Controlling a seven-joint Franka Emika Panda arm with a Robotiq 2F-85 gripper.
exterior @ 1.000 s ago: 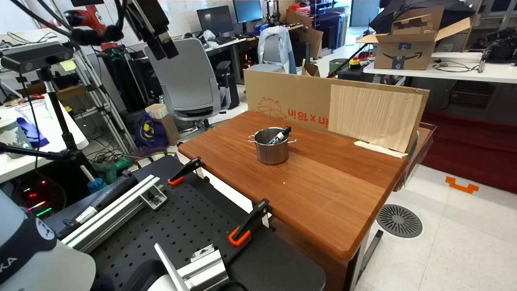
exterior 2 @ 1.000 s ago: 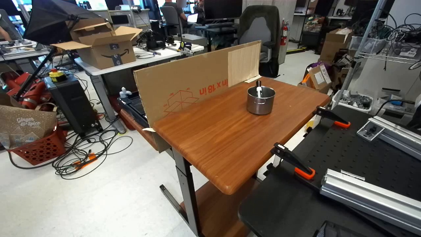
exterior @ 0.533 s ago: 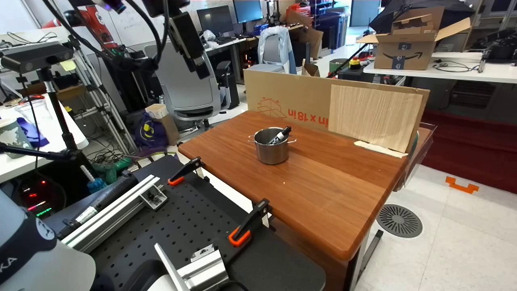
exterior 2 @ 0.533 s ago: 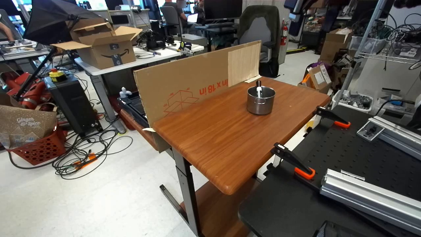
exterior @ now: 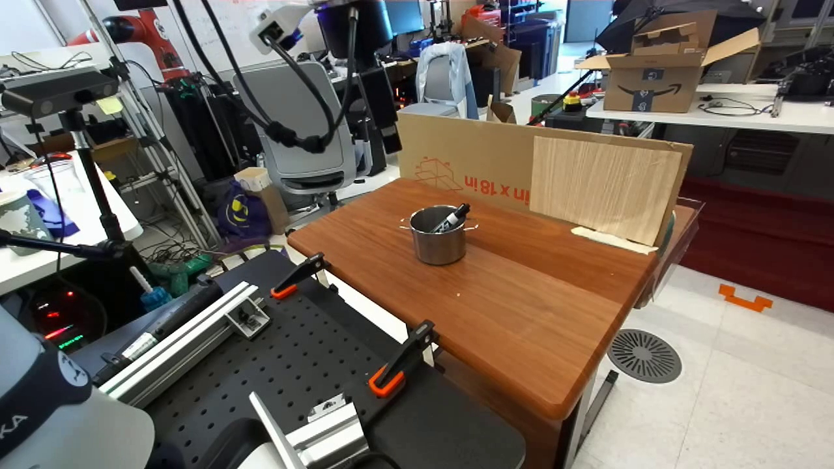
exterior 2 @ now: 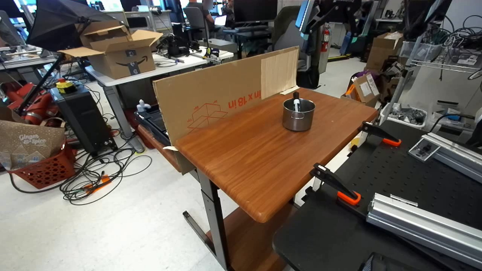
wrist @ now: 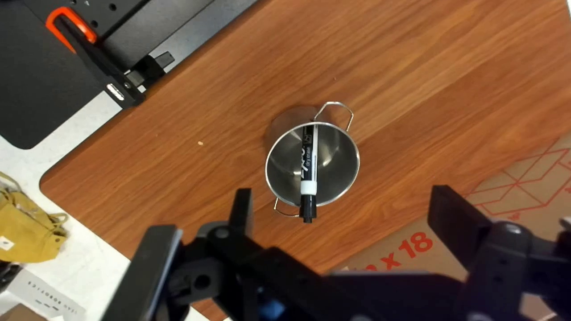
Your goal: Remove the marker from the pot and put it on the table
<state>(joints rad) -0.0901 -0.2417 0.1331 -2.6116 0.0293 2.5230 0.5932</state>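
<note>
The marker (wrist: 308, 169) is a black pen with a white band and black cap. It leans inside the silver pot (wrist: 285, 187), its cap end sticking out over the rim. Both exterior views show the marker (exterior: 453, 219) (exterior 2: 296, 101) in the pot (exterior: 440, 249) (exterior 2: 297, 122), which stands upright on the reddish-brown table (exterior: 508, 306). My gripper (wrist: 342, 191) is open and empty, its fingers wide apart. In the wrist view the marker's cap lies between the fingers' directions, nearer the left one. In the exterior views the gripper hangs well above the table, apart from the pot.
A cardboard panel (exterior: 475, 156) stands along the table's far edge, with a pale wood-grain sheet (exterior: 606, 189) on it. Black clamps with orange ends (exterior: 404, 358) grip the near edge. A black perforated bench (exterior: 293, 365) with metal rails adjoins the table.
The arm and gripper have swung toward the table, rightward and a little lower in an exterior view, and have come into the top of another. The pot and marker have not moved.
</note>
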